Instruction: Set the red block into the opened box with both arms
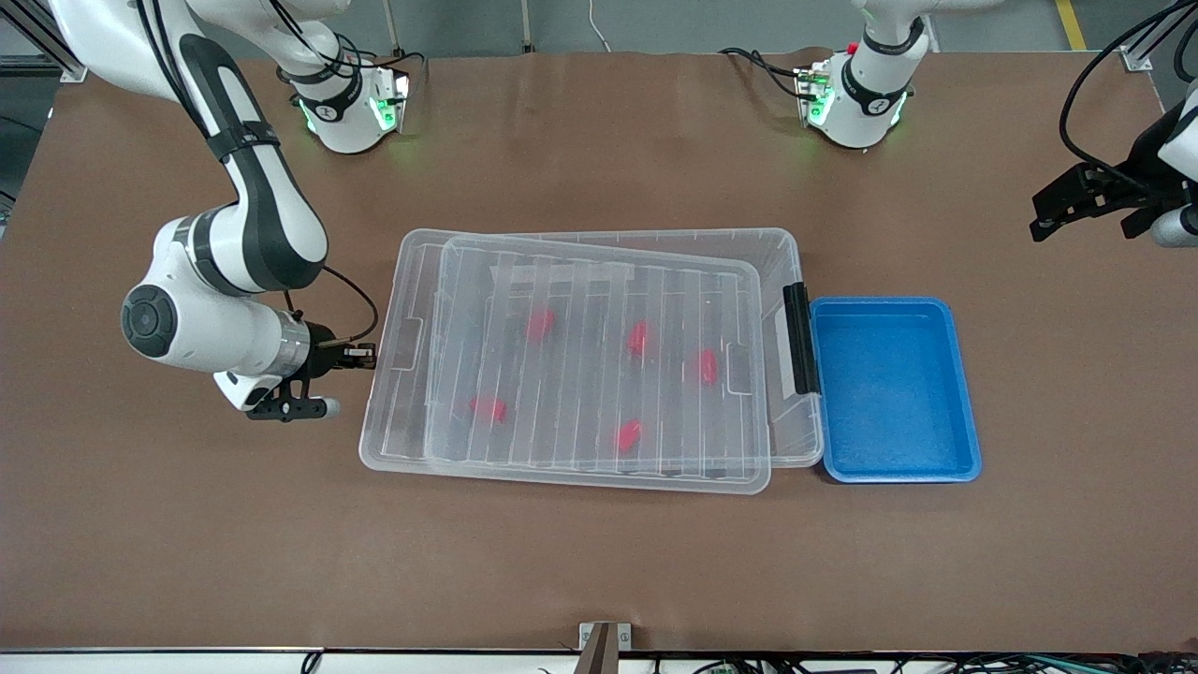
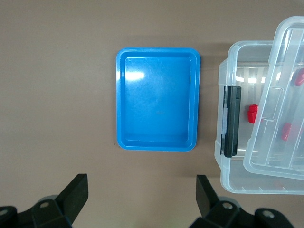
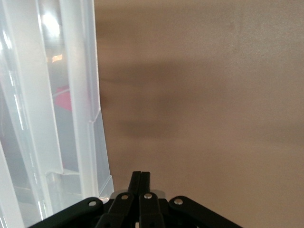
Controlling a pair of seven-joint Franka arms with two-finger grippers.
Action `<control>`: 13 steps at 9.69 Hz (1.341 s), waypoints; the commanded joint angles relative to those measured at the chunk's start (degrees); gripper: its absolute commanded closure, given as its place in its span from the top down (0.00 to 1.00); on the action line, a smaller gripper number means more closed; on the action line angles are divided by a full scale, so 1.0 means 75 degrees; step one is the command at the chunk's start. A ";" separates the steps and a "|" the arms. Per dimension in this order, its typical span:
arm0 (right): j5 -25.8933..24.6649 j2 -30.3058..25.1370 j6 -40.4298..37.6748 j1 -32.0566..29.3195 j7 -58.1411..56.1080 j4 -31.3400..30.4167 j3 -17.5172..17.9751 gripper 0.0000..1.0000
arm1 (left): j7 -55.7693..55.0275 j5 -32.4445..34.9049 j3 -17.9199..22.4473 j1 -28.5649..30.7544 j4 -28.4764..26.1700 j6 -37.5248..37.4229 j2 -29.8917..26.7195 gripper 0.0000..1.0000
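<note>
The clear box [image 1: 786,253] lies mid-table with its ribbed lid [image 1: 580,309] resting askew on top. Several red blocks lie inside under the lid, among them one [image 1: 540,324], another [image 1: 639,337] and a third [image 1: 628,434]. My right gripper [image 1: 365,356] [image 3: 141,175] is shut on nothing, low and close beside the box's end rim toward the right arm's end. A red block [image 3: 64,99] shows through the box wall [image 3: 80,95]. My left gripper [image 1: 1044,220] [image 2: 141,183] hangs open and empty, high over the table at the left arm's end. From there I see the box [image 2: 228,180] and a red block [image 2: 251,113].
A blue tray [image 1: 894,468] [image 2: 121,95] stands empty against the box's end with the black latch [image 1: 798,339] [image 2: 231,121]. The two arm bases [image 1: 351,117] [image 1: 856,103] stand at the table's edge farthest from the front camera.
</note>
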 commanded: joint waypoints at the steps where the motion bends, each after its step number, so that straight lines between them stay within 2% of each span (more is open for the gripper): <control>1: 0.0021 -0.0127 -0.0963 -0.0534 -0.0348 0.0505 -0.0080 0.23 | -0.0081 0.0035 -0.0018 0.0021 -0.0231 0.0055 -0.0053 1.00; 3: -0.0923 -0.0512 -0.2372 -0.0655 0.0256 0.1512 -0.0558 1.00 | -0.0070 0.0035 -0.0007 0.0032 -0.0243 0.0054 -0.0065 1.00; 5: -0.1653 -0.1400 -0.2658 -0.0771 0.0776 0.1738 -0.0910 1.00 | -0.0070 0.0035 -0.0018 0.0009 -0.0231 0.0055 -0.0065 1.00; 7: -0.1667 -0.2094 -0.2717 -0.0783 0.0579 0.1948 -0.1577 1.00 | 0.0070 0.0035 -0.0018 0.0021 -0.0196 0.0055 -0.0042 1.00; 8: -0.1667 -0.2282 -0.3262 -0.0795 0.0299 0.2170 -0.1708 1.00 | 0.0024 0.0047 -0.0018 0.0009 -0.0103 0.0055 0.0005 1.00; 10: -0.1714 -0.2424 -0.4517 -0.0923 0.0156 0.3024 -0.1710 1.00 | 0.0001 0.0047 -0.0006 0.0032 0.0084 0.0055 0.0064 1.00; 13: -0.1749 -0.2694 -0.4721 -0.1321 -0.0535 0.3052 -0.1721 1.00 | 0.0024 0.0047 -0.0006 0.0021 0.0097 0.0055 0.0088 1.00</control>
